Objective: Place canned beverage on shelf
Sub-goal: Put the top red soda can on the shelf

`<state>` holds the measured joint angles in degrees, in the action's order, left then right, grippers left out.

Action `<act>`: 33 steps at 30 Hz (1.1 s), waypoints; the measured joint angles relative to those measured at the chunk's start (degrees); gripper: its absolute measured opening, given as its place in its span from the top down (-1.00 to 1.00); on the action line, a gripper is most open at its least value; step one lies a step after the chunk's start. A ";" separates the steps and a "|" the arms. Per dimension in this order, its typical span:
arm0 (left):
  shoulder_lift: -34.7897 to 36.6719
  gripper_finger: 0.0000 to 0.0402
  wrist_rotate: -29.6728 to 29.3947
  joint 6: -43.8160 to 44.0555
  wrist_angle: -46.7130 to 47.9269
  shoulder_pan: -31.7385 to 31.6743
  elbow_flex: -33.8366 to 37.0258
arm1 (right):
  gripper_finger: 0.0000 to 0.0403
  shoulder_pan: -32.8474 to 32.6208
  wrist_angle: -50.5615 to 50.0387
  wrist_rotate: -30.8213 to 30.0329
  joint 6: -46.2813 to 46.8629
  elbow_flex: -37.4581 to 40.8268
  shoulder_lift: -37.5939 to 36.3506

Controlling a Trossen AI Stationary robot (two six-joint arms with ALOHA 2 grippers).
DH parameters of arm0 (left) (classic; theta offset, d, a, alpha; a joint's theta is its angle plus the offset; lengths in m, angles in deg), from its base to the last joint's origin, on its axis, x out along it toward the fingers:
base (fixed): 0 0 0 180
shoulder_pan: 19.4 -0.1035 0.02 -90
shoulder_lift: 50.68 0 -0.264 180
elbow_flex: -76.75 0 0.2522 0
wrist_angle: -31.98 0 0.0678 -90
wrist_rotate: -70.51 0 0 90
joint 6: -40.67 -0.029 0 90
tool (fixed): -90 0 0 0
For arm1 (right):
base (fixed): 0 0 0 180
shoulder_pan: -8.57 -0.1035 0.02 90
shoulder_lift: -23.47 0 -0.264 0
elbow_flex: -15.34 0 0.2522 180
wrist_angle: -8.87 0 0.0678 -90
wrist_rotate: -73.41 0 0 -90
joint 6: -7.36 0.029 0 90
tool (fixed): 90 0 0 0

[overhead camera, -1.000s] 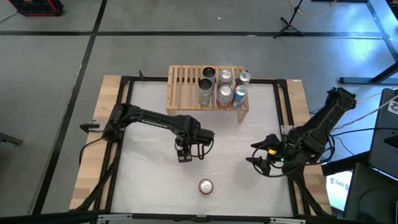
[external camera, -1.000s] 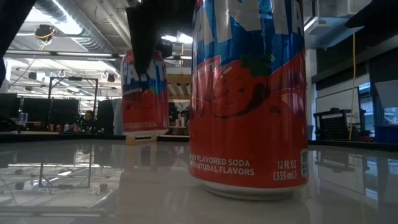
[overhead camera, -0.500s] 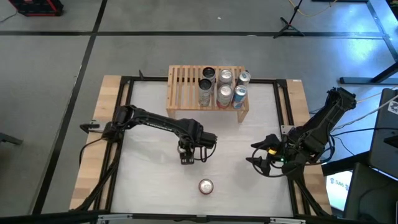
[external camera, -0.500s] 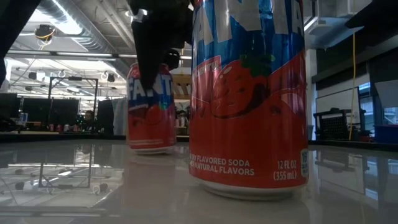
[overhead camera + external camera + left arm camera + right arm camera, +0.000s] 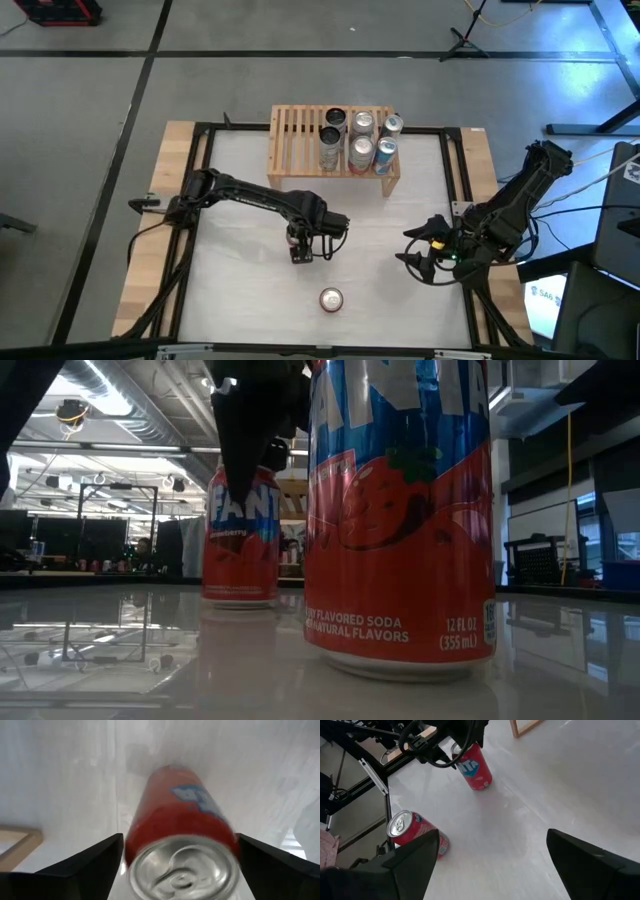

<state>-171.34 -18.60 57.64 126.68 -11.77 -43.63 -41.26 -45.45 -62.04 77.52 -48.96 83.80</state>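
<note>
Two red cans sit on the table (image 5: 240, 300), none of them on the shelf (image 5: 300, 135) yet, which already carries six cans. Left gripper (image 5: 300, 245) has lowered its can (image 5: 241, 535) from mid-air a second ago; the base now meets the tabletop mid-table, fingers opening around it to let go. Right gripper (image 5: 418, 252) waits at the right edge, jaws wide. Spare can (image 5: 331, 298) stands near the front.

1. A grey concrete floor (image 5: 90, 130) crossed by dark tape lines (image 5: 135, 90) surrounds the bench.
2. Silver ducts (image 5: 130, 405) and ceiling lights (image 5: 100, 382) hang overhead.
3. A black cart (image 5: 535, 560) stands far right.
</note>
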 joint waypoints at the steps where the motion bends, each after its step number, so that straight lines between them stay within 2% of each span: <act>1: 0.13 -0.82 -0.08 0.02 0.68 -0.08 -0.12 | -0.79 0.00 0.00 0.00 -0.04 0.00 0.00; 7: 6.63 -0.81 -4.15 1.41 1.11 1.65 -0.40 | -0.79 0.01 -0.18 0.02 -1.04 0.00 0.00; 15: 18.14 -0.82 -15.78 3.61 -2.86 6.99 1.38 | -0.79 -0.01 -0.22 0.02 -4.16 0.00 0.00; 18: 24.57 -0.82 -20.70 3.61 -10.57 9.99 8.74 | -0.79 0.01 -0.24 0.02 -4.51 0.00 0.00; 21: 32.17 -0.82 -24.84 4.41 -22.48 12.93 19.63 | -0.79 -0.01 -0.24 -0.01 -4.51 0.00 0.00; 25: 40.66 -0.82 -30.31 11.19 -35.40 16.00 34.22 | -0.79 0.00 -0.28 -0.02 -4.51 0.00 0.00; 29: 44.41 -0.82 -30.78 19.09 -42.26 17.11 44.15 | -0.79 -0.01 -0.35 -0.02 -4.53 0.00 0.00; 33: 44.48 -0.82 -28.56 20.41 -44.39 17.14 47.82 | -0.79 -0.01 -0.84 -0.05 -4.68 0.00 0.00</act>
<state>-126.87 -47.16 78.06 82.30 5.37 4.20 -41.27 -46.29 -62.10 72.84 -48.96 83.80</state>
